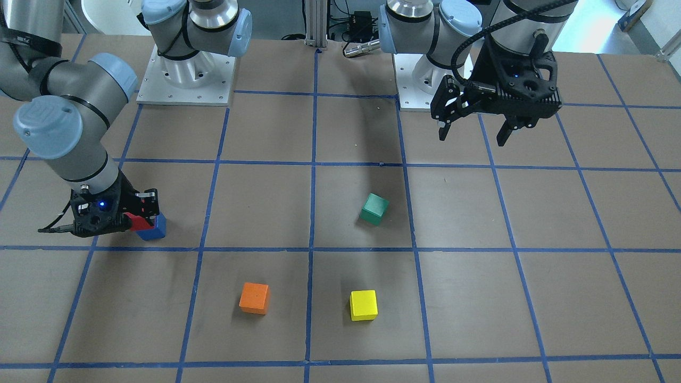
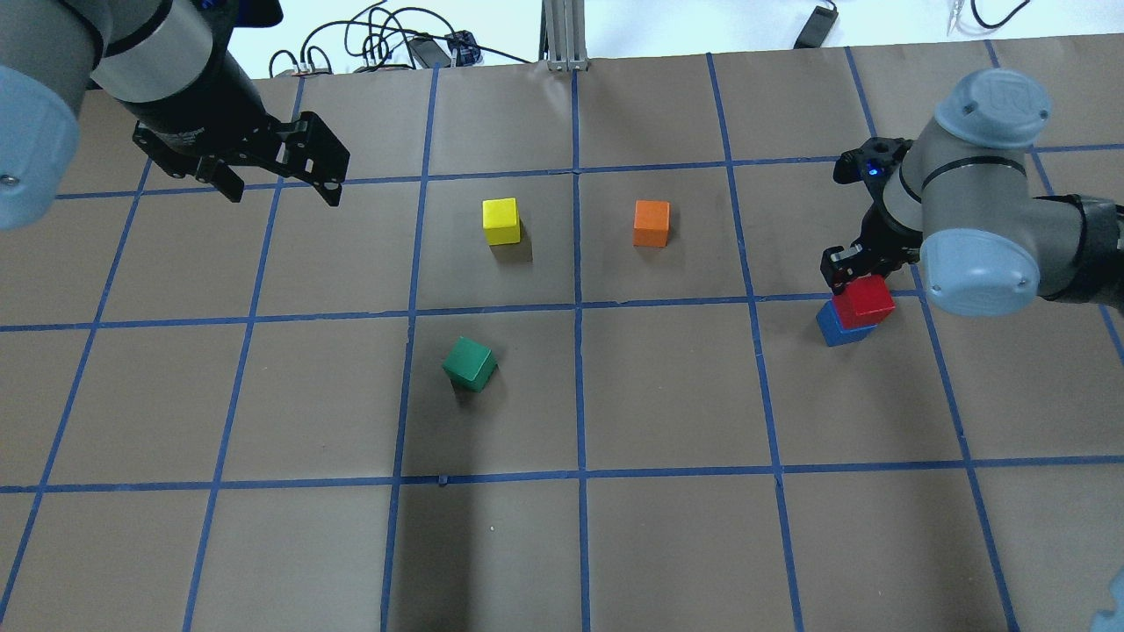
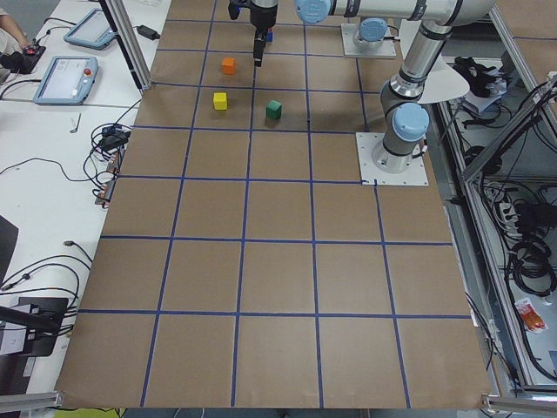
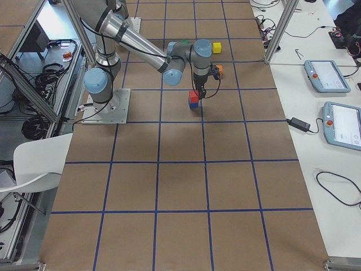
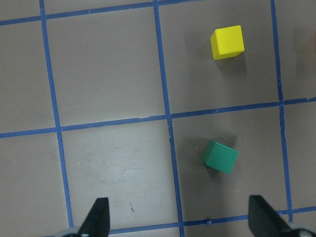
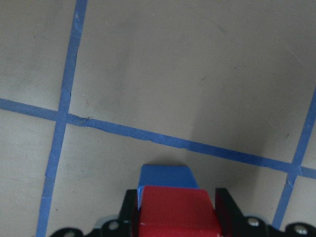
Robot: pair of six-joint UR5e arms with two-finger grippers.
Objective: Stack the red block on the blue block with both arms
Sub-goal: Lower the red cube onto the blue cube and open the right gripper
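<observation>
The red block (image 1: 136, 221) sits on the blue block (image 1: 155, 230), slightly offset from it, on the robot's right side of the table. My right gripper (image 1: 139, 214) is shut on the red block (image 2: 866, 299), with the blue block (image 2: 839, 327) under it. The right wrist view shows the red block (image 6: 175, 212) between the two fingers and the blue block (image 6: 165, 177) just beyond it. My left gripper (image 2: 284, 197) is open and empty, raised above the table far from both blocks; it also shows in the front view (image 1: 472, 137).
A green cube (image 2: 470, 363), turned at an angle, lies near the table's middle. A yellow cube (image 2: 500, 221) and an orange cube (image 2: 651, 223) stand farther from the robot. Blue tape lines grid the brown table (image 2: 667, 395).
</observation>
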